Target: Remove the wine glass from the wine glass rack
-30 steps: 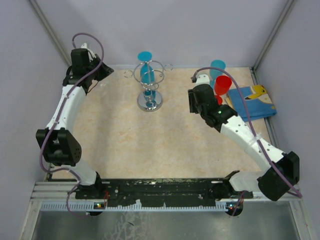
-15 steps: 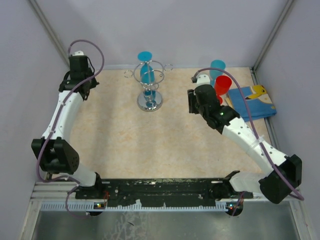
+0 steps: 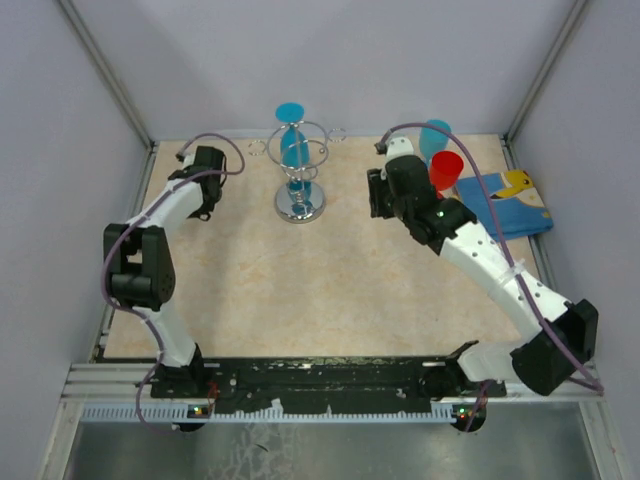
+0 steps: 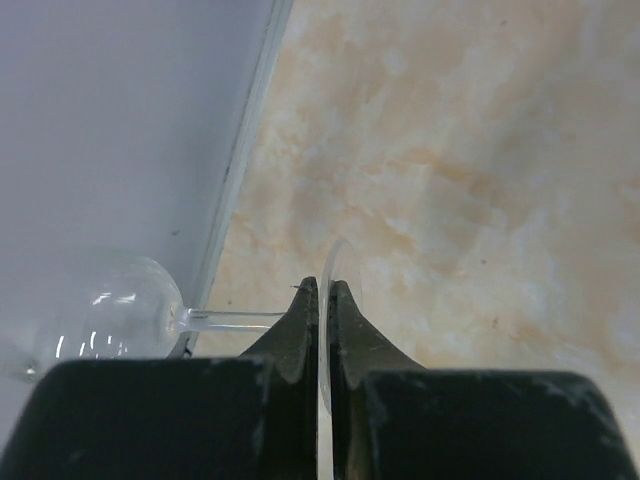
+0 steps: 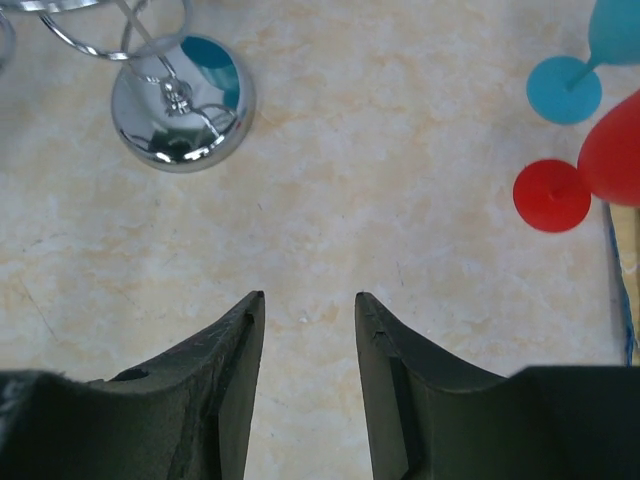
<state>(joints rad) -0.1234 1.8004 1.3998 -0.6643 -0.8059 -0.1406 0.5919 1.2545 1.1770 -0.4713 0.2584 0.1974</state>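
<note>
The wine glass rack [image 3: 299,170] is a silver wire stand at the back middle, with a blue wine glass [image 3: 291,135] hanging upside down in it. Its chrome base [image 5: 180,108] shows in the right wrist view. My left gripper [image 4: 322,286] is shut on the thin foot of a clear wine glass [image 4: 105,312]. The glass lies sideways, its bowl by the left wall, well left of the rack. In the top view the left gripper [image 3: 200,165] is near the back left corner. My right gripper [image 5: 308,300] is open and empty over the table, right of the rack [image 3: 377,195].
A red glass [image 3: 445,170] and a blue glass [image 3: 435,134] stand at the back right, their feet [image 5: 551,195] close to the right gripper. A blue and yellow cloth [image 3: 508,205] lies by the right wall. The grey walls enclose the table on three sides.
My left arm has folded, and its gripper has come down from the back left corner toward the table surface. My right gripper has moved a little toward the back and the rack.
</note>
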